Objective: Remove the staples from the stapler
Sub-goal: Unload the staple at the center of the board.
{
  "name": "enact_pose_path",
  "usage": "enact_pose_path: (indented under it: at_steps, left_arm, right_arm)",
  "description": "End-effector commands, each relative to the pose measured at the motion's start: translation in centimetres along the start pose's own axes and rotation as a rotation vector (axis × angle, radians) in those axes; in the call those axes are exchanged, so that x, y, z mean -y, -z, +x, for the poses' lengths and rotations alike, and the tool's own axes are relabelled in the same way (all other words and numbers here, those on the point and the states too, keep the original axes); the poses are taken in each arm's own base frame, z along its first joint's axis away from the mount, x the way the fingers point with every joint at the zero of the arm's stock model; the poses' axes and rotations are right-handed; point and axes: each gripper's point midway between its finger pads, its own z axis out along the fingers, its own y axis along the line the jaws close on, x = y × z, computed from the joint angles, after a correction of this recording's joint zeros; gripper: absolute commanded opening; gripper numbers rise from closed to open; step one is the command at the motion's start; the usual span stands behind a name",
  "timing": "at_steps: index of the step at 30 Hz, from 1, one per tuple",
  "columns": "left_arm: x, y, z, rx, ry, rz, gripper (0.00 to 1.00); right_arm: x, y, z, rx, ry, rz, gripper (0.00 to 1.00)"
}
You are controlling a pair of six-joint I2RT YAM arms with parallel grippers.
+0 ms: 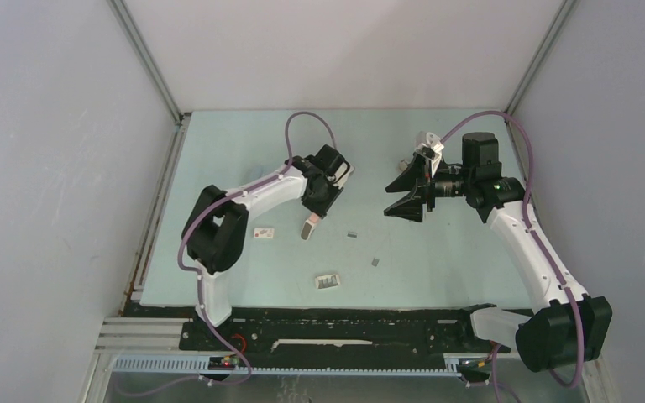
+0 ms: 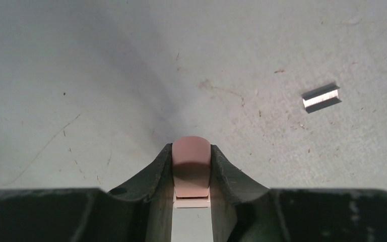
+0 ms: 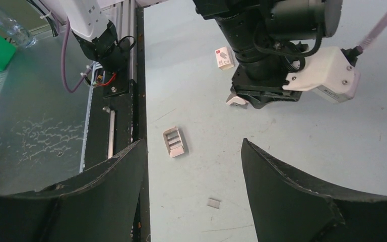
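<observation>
The left fingers (image 2: 156, 171) pinch a small pink-and-white stapler (image 2: 192, 161) just above the pale desk (image 1: 243, 143). The staples (image 2: 321, 97) lie loose on that desk between the arms: short, shiny silver strips folded like little channels, one near the stapler and another closer to the front edge. The right fingers (image 3: 282, 186) hang spread wide, holding nothing.

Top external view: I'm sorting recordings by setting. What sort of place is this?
Probably a lab robot cell: plain white wall panels on aluminium framing enclose a pale green tabletop, with left arm and right arm bolted at its near edge.
</observation>
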Motion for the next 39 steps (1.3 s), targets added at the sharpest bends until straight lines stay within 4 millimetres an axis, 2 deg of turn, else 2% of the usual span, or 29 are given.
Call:
enact_pose_path:
  at_steps: [1, 5, 12, 16, 24, 26, 31, 37, 39]
  left_arm:
    - [1.0, 0.1, -3.4, 0.085, -0.028, 0.024, 0.00]
    - [0.8, 0.3, -3.4, 0.100, -0.020, 0.007, 0.00]
    - [0.4, 3.9, -2.4, 0.163, -0.016, 0.002, 0.00]
    - [0.7, 5.1, -1.9, 0.173, -0.017, 0.021, 0.00]
    - [-0.2, 5.7, -1.0, 0.159, -0.010, -0.010, 0.00]
    - [-1.1, 5.8, -0.8, 0.167, 0.002, -0.049, 0.00]
    - [-4.0, 6.8, -0.8, 0.301, 0.159, -0.154, 0.00]
    - [-8.4, 9.9, -0.3, 0.610, 0.377, -0.233, 0.00]
    - [-9.5, 10.6, 0.5, 0.709, 0.434, -0.241, 0.00]
  right_arm:
    - [-0.5, 0.0, -0.3, 0.010, 0.019, -0.021, 0.78]
    - [-0.5, 0.1, -0.3, 0.012, 0.021, -0.021, 0.78]
    - [-0.6, 0.1, -0.3, 0.013, 0.024, -0.026, 0.78]
    - [-0.6, 0.0, -0.3, 0.012, 0.024, -0.027, 0.78]
    - [-0.6, 0.1, -0.3, 0.012, 0.021, -0.026, 0.78]
    - [-0.6, 0.1, -0.2, 0.011, 0.022, -0.027, 0.78]
    - [-0.6, 0.1, -0.3, 0.012, 0.021, -0.028, 0.78]
    - [-0.7, 0.1, -0.3, 0.013, 0.024, -0.030, 0.78]
    - [-0.6, 0.1, -0.3, 0.012, 0.023, -0.029, 0.78]
